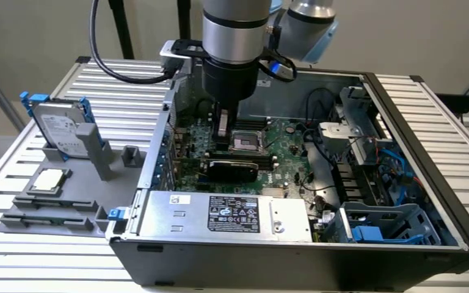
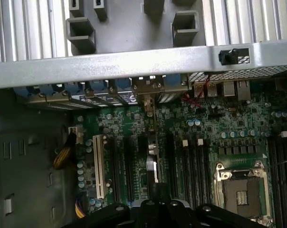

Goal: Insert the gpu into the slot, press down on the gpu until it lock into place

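Observation:
The gpu [image 1: 232, 168] is a flat black card standing on edge on the green motherboard [image 1: 287, 152] inside the open computer case. In the wrist view the gpu [image 2: 153, 147] shows edge-on as a thin strip running from its metal bracket at the case's rear wall to the gripper. My gripper [image 1: 223, 145] points straight down, shut, with its tips a little above the card's top edge near one end and nothing visibly between the fingers. The gripper [image 2: 157, 190] sits right over the card's edge in the wrist view. The slot is hidden under the card.
A silver-labelled power supply [image 1: 226, 213] lies along the case's near side. An open CPU socket [image 1: 244, 141] sits beside the card, with black memory slots [image 2: 193, 161] and a white slot [image 2: 100, 166] flanking it. A hard drive [image 1: 59, 128] and grey fixtures [image 1: 51, 210] stand outside on the exterior view's left.

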You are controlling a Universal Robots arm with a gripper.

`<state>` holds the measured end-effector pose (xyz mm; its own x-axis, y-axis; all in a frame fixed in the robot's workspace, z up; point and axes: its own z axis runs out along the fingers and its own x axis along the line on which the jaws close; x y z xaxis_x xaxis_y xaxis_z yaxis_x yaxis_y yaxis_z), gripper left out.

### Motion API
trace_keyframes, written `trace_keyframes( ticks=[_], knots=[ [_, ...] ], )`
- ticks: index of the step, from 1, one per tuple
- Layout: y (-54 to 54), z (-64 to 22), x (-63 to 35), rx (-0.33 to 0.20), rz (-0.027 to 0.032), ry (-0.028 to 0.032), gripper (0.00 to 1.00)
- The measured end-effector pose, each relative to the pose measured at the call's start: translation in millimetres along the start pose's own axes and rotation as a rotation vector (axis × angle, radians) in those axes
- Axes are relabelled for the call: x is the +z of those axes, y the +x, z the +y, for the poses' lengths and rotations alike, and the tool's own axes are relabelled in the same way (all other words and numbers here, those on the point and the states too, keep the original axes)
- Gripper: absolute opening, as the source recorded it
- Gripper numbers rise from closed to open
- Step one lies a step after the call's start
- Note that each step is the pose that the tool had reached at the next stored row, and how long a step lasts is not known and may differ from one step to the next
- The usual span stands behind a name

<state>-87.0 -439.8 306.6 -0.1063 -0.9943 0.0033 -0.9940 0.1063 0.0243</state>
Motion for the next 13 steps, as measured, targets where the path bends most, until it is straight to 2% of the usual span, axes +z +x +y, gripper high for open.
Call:
trace_keyframes(
  ticks=[4, 5, 6, 13],
  knots=[
    [-1.2, -14.0, -5.0, -0.002, -0.0005, -0.0001, 0.11],
    [-1.5, -16.6, -5.9, -0.002, -0.0001, -0.0023, 0.11],
    [-1.5, -17.1, -5.9, -0.002, -0.0002, -0.0047, 0.11],
    [-1.5, -17.1, -5.9, -0.002, 0.0, -0.0048, 0.11]
  ],
)
